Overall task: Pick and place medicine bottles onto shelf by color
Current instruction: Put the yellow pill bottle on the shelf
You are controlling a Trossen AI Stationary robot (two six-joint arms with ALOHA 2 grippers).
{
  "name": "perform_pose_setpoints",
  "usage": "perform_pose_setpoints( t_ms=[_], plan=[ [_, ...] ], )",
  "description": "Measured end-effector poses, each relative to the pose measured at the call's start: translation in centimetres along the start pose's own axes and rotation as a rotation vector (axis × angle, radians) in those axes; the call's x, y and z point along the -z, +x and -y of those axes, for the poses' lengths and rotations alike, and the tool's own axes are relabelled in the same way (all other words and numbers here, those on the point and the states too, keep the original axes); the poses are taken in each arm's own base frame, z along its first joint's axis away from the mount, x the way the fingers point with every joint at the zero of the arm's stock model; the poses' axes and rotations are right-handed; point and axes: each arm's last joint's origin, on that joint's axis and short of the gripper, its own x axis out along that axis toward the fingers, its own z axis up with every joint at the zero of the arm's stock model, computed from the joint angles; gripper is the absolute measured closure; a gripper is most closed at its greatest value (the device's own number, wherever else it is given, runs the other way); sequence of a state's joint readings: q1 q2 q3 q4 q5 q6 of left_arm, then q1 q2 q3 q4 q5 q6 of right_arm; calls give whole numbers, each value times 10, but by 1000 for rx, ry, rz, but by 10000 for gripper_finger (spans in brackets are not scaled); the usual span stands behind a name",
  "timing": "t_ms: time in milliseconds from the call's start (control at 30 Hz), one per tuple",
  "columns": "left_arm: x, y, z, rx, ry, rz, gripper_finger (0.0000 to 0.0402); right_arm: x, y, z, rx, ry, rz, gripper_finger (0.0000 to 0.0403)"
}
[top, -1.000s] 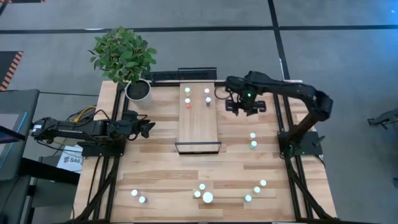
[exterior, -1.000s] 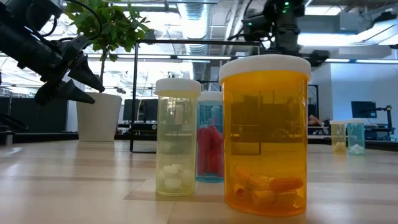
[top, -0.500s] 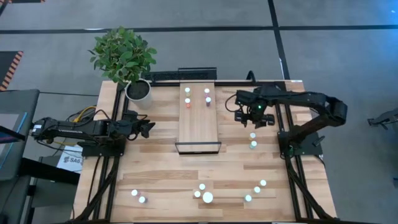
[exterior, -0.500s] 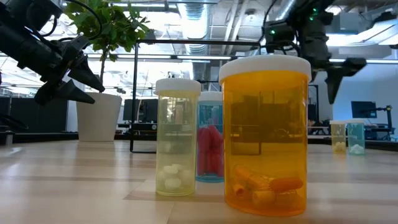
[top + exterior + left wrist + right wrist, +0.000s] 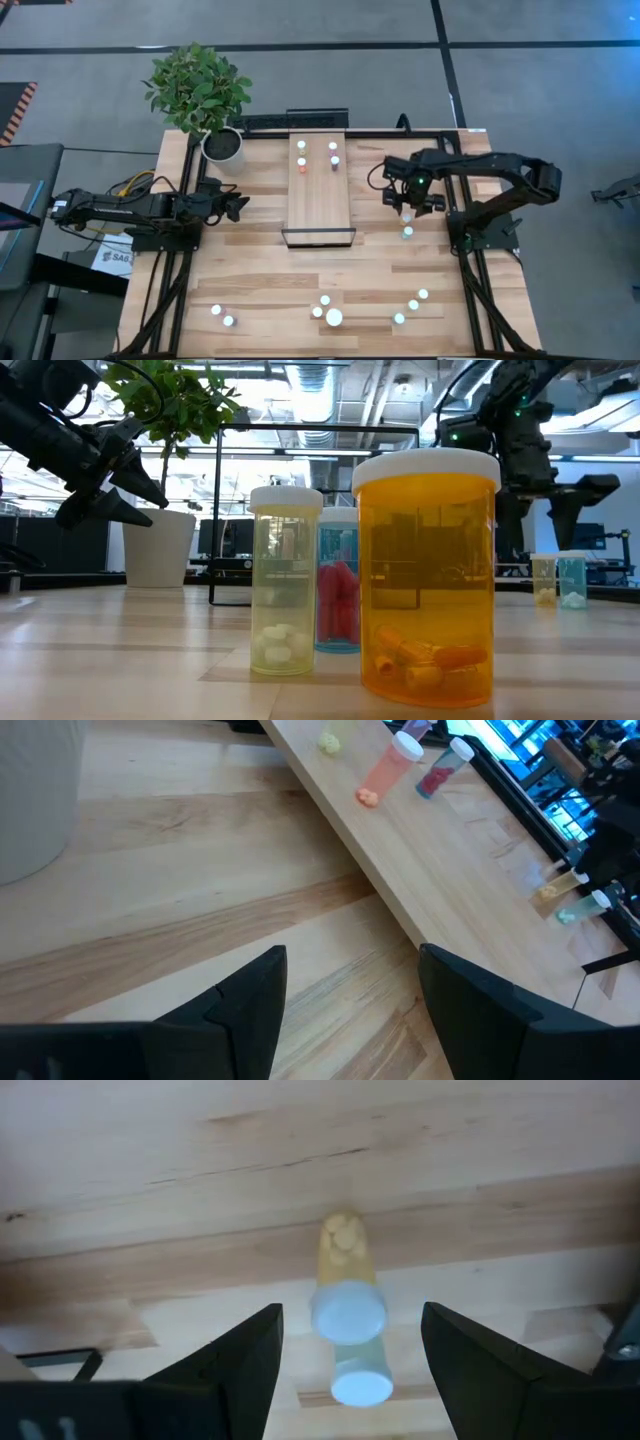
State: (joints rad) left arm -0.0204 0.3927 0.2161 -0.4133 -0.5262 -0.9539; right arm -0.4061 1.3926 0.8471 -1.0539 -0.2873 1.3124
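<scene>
Two bottles [image 5: 349, 1312] below right end effector [image 5: 407, 201].

A leafy green plant [image 5: 197, 86] is standing in a white pot [image 5: 223, 145] at a far corner of the light-wood bench [image 5: 240, 275]. Beside the bench's edge, a white printed sheet [image 5: 112, 258] is lying on the grey floor [image 5: 90, 30], which dark lines are crossing.

We see the shelf [image 5: 320, 190], a long light-wood plank, lying mid-tabletop with four small white-capped medicine bottles [image 5: 317, 153] upright at its far end. Two more bottles [image 5: 407, 224] stand on the right side, and a scattered group [image 5: 325, 312], one larger and orange, stands along the near edge.
</scene>
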Motion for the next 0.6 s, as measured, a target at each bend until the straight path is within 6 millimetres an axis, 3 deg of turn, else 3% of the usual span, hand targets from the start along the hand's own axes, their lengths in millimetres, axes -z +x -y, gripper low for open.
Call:
perform_pose_setpoints(
  t_ms=[600],
  plan=[
    [0,0,0,0,0,0,189,-4,20,3,-47,-3,-15,143]
  ],
)
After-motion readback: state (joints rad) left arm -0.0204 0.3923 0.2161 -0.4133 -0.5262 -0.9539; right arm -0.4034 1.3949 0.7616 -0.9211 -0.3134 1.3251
